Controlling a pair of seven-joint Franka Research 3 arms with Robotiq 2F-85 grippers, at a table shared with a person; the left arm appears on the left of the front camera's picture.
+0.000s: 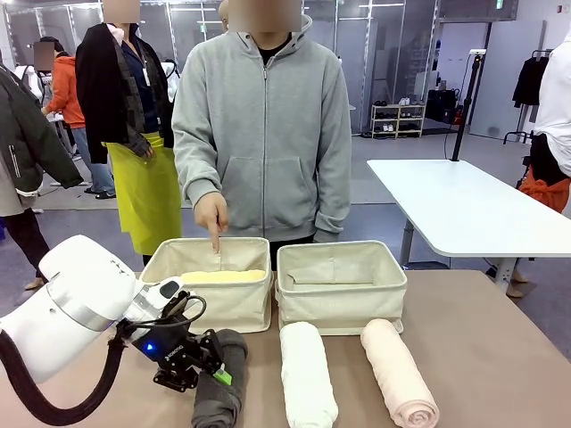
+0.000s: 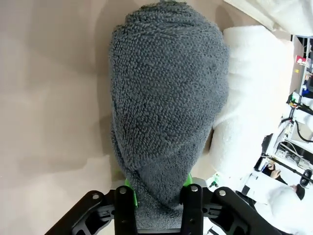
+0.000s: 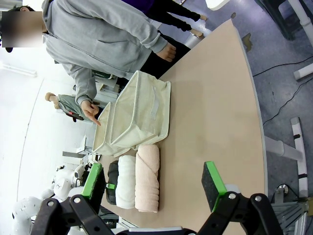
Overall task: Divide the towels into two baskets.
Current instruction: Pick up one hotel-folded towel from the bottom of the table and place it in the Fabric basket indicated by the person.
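Note:
My left gripper (image 1: 198, 369) is shut on the dark grey towel (image 1: 219, 383), which lies on the table in front of the left basket (image 1: 214, 283); the left wrist view shows its green pads (image 2: 131, 195) squeezing the roll's middle. A pale yellow towel (image 1: 223, 276) lies inside the left basket. The right basket (image 1: 341, 285) holds nothing I can see. The white towel (image 1: 306, 374) and the pale pink towel (image 1: 399, 373) lie side by side in front of it. My right gripper (image 3: 154, 183) hangs open high above the table's right side.
A person in a grey hoodie stands behind the baskets, one hand (image 1: 212, 217) pointing down into the left basket. A white table (image 1: 464, 209) stands behind at the right. Bare tabletop (image 1: 482, 339) extends to the right of the pink towel.

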